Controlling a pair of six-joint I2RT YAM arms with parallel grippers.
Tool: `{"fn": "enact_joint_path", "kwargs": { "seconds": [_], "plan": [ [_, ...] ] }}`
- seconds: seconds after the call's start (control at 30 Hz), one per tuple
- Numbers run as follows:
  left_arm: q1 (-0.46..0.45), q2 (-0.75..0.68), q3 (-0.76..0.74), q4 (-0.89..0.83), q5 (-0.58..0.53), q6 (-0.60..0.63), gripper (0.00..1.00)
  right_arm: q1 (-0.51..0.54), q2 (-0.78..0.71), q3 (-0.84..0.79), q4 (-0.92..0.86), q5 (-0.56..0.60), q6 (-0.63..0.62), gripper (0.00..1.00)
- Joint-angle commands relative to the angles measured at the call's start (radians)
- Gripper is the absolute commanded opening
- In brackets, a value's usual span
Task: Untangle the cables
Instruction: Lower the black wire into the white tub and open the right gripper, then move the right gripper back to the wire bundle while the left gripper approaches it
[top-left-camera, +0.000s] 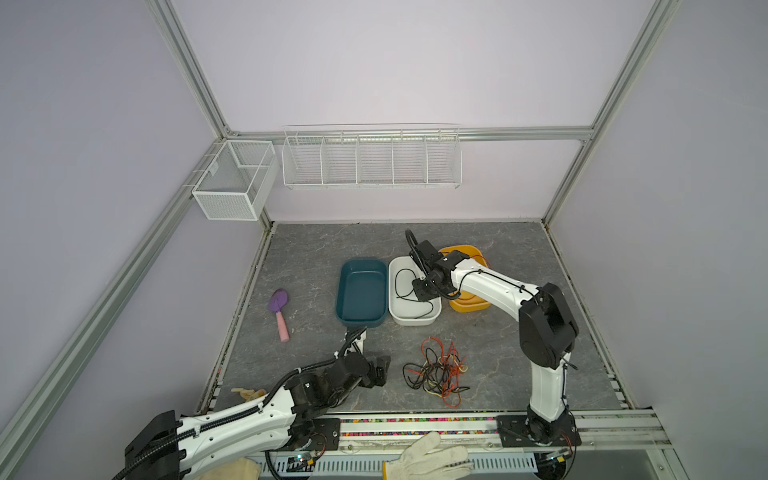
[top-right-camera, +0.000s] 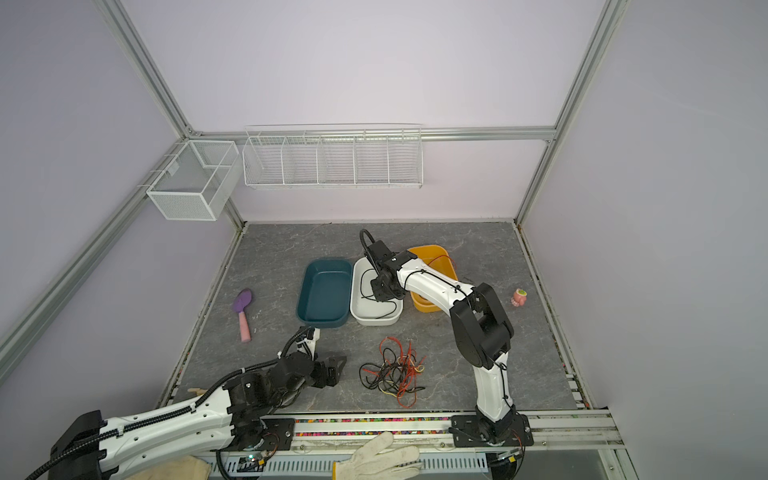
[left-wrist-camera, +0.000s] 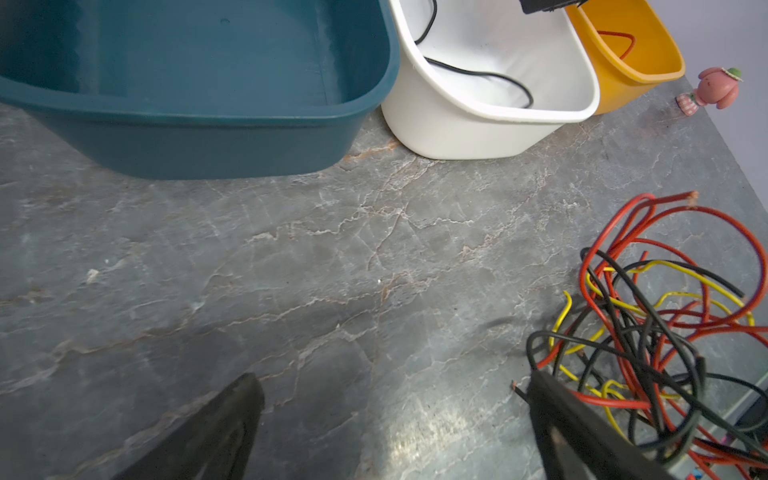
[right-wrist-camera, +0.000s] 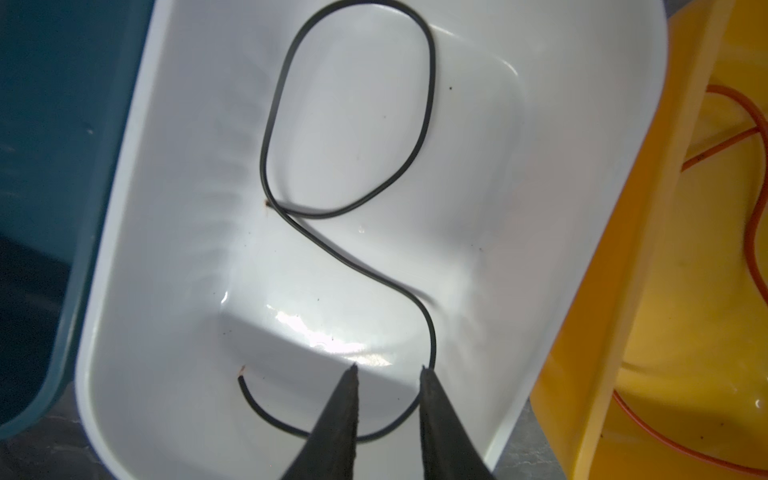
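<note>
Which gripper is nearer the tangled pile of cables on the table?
Left. The left gripper sits just beside the cable pile; the right gripper is over the white bin, farther back.

A tangle of cables (top-left-camera: 436, 374) lies on the table (top-left-camera: 311, 257) before the middle tub (top-left-camera: 415, 320), which holds one cable (right-wrist-camera: 349, 261).

The right gripper (right-wrist-camera: 388, 370) hovers, jaws slightly parted, over a looped black cable (right-wrist-camera: 353, 264) in the white tub (right-wrist-camera: 166, 291), between the teal tub (right-wrist-camera: 50, 166) left and yellow tub (right-wrist-camera: 665, 332) right.
</note>
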Motion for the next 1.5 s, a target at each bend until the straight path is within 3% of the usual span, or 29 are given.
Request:
{"fn": "enact_joint_path", "kwargs": {
  "seconds": [0.0,0.23,0.4,0.6,0.83,1.13,1.47],
  "plan": [
    [-0.005,0.001,0.015,0.019,-0.005,0.003,1.0,0.008,-0.086,0.011,-0.038,-0.011,0.005,0.36],
    [-0.005,0.084,0.034,0.071,0.053,0.001,0.99,0.022,-0.269,-0.098,-0.015,-0.065,0.0,0.61],
    [-0.004,0.154,0.06,0.122,0.123,-0.019,0.98,0.034,-0.455,-0.268,0.022,-0.103,0.0,0.71],
    [-0.009,0.239,0.095,0.218,0.232,-0.063,0.95,0.053,-0.68,-0.463,0.024,-0.162,0.026,0.76],
    [-0.056,0.315,0.127,0.275,0.257,-0.106,0.91,0.082,-0.88,-0.643,0.047,-0.223,0.081,0.78],
    [-0.133,0.323,0.158,0.181,0.195,-0.165,0.83,0.099,-0.925,-0.801,0.125,-0.233,0.106,0.78],
    [-0.225,0.275,0.159,0.112,0.135,-0.246,0.74,0.105,-0.928,-0.87,0.212,-0.239,0.107,0.78]
  ]
}}
